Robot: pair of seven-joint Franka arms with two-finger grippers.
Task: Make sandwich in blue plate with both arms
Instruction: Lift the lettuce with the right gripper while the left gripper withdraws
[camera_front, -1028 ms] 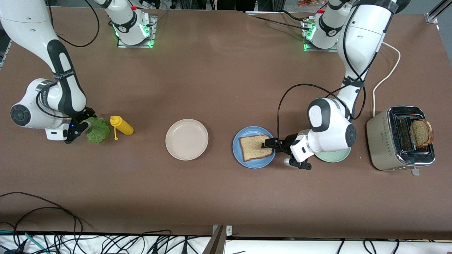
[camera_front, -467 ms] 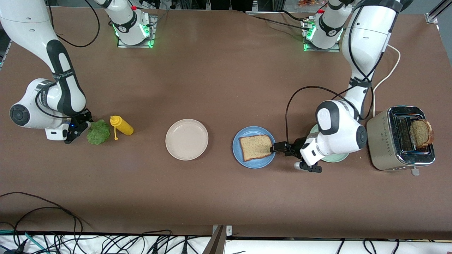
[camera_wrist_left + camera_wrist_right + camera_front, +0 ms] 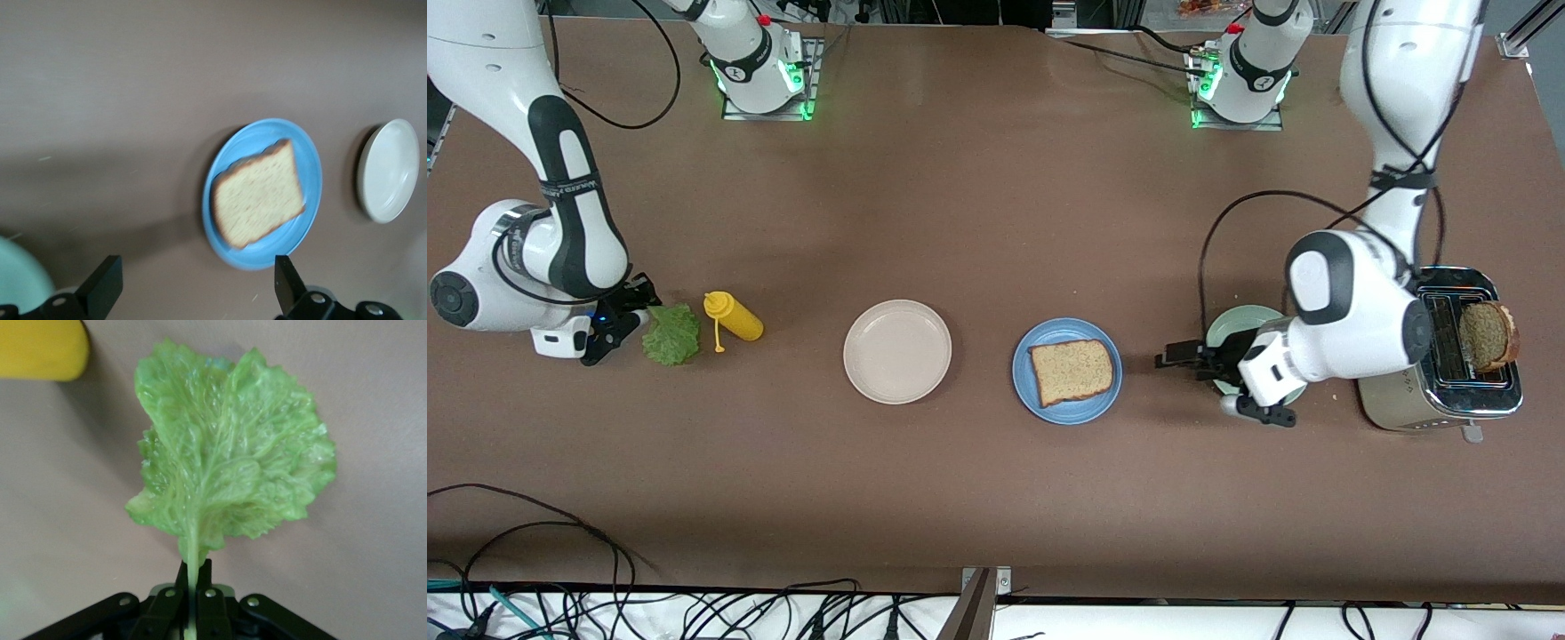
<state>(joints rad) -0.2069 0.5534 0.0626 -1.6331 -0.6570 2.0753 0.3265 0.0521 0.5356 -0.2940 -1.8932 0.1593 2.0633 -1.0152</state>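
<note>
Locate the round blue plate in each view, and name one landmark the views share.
Front view: the round blue plate lies mid-table, brown bread slice on it.
Left wrist view: plate rim at centre, same slice on it.
Right wrist view: not in it.
Shared landmark: the round cream-white plate beside the blue plate.
</note>
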